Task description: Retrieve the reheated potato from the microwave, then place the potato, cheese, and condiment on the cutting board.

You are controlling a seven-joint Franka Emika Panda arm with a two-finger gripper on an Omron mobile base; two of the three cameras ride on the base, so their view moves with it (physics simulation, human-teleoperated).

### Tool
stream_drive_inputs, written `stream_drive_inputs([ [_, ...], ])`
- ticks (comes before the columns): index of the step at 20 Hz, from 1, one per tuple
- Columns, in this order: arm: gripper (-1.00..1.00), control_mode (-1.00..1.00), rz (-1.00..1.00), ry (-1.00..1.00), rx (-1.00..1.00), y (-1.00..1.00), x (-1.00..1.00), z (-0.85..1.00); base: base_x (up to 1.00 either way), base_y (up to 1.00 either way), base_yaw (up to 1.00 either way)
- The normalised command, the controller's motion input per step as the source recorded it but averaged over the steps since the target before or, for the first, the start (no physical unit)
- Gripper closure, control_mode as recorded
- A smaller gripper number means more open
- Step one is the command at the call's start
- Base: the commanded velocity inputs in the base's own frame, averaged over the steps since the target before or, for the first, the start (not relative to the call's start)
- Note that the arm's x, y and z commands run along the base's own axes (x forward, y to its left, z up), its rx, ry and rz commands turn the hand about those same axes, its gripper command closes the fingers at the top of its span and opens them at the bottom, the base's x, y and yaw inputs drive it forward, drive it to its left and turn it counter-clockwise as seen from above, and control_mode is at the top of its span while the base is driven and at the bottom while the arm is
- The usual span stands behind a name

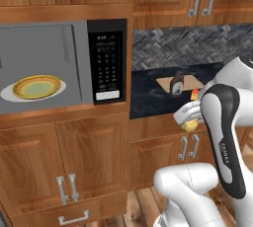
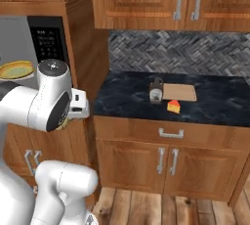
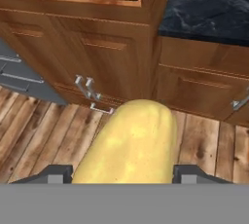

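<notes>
At the far left of the left base view, the microwave [image 1: 59,65] is seen built into the wooden cabinetry, and a yellow plate [image 1: 37,87] resting on a white turntable [image 1: 10,93] is visible in its cavity; the dark keypad panel [image 1: 107,60] of white buttons is set at its right side. To the right of the microwave, a dark marbled counter [image 1: 148,90] is backed by a grey herringbone backsplash [image 1: 173,46]. On this counter the cutting board [image 1: 190,81] is laid flat, and the condiment bottle [image 1: 177,83] is stood upright at the board's left edge, whether on it or just beside it cannot be told. The cheese wedge [image 1: 194,93] is placed just in front of the board, near the bottle. Lower and to the right, in front of the counter's edge, the potato [image 1: 189,124] is held in the gripper [image 1: 188,118], partly hidden by the white arm. In the hand view the potato [image 3: 131,145] is seen clasped between the two dark fingertips [image 3: 192,173], which are pressed against its sides, above a wooden floor [image 3: 44,135] and lower cabinet doors [image 3: 102,62] with metal handles [image 3: 85,87].
</notes>
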Motion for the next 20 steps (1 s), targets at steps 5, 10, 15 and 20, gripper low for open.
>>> stream_drive_inputs([
  [5, 1.0, 1.0, 0.0, 0.0, 0.0, 0.0, 0.0, 0.0, 0.36, -0.71, 0.0],
  [10, 1.0, 1.0, 0.0, 0.0, 0.0, 0.0, 0.0, 0.0, 0.46, -0.63, 0.01],
  [15, 1.0, 1.0, 0.0, 0.0, 0.0, 0.0, 0.0, 0.0, 0.56, -0.53, 0.03],
  [20, 1.0, 1.0, 0.0, 0.0, 0.0, 0.0, 0.0, 0.0, 0.54, -0.49, 0.08],
])
